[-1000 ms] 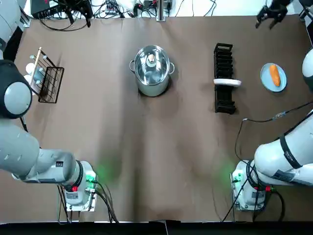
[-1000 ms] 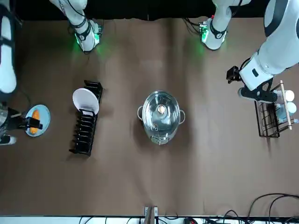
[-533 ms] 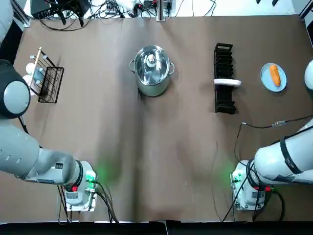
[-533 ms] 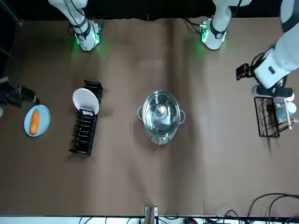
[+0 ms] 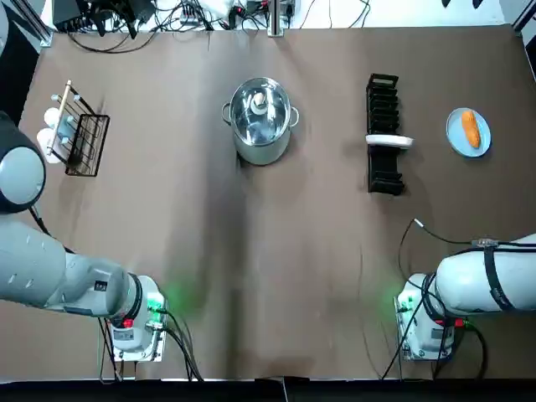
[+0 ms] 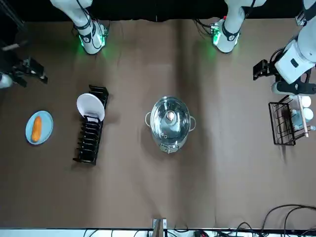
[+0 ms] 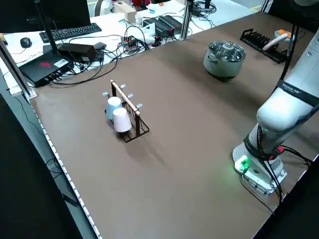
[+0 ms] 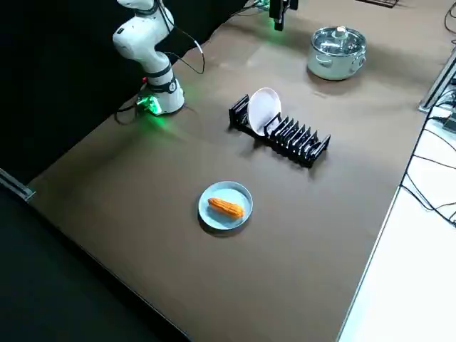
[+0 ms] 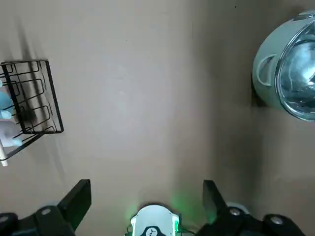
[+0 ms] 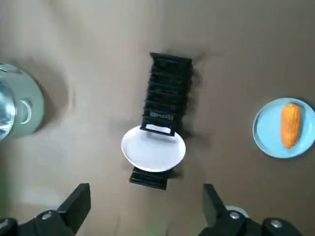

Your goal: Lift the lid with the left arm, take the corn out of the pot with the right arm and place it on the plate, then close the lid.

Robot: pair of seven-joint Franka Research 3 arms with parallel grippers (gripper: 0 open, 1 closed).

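- Table [image 5: 268, 251], brown top: two arm bases at the near edge, green lamps lit.
- Left claw [image 9: 146, 186]: raised by the table's left edge, just on the robot's side of the mug rack; fingers spread wide, nothing between them.
- Right claw [image 10: 145, 188]: raised by the right edge, on the robot's side of the blue plate; fingers apart, empty.
- Mug rack [image 5: 84, 146]: black wire, left side, carrying cups [image 7: 119, 119].
- Dish rack [image 5: 383, 172]: black, right of centre, one white plate [image 5: 389, 141] standing in it.
- Blue plate [image 5: 455, 134]: right of the dish rack; corn [image 5: 471, 128] lying on it.
- Pot [image 5: 261, 153]: steel, centre of the far half; glass lid [image 5: 268, 117] seated on it.
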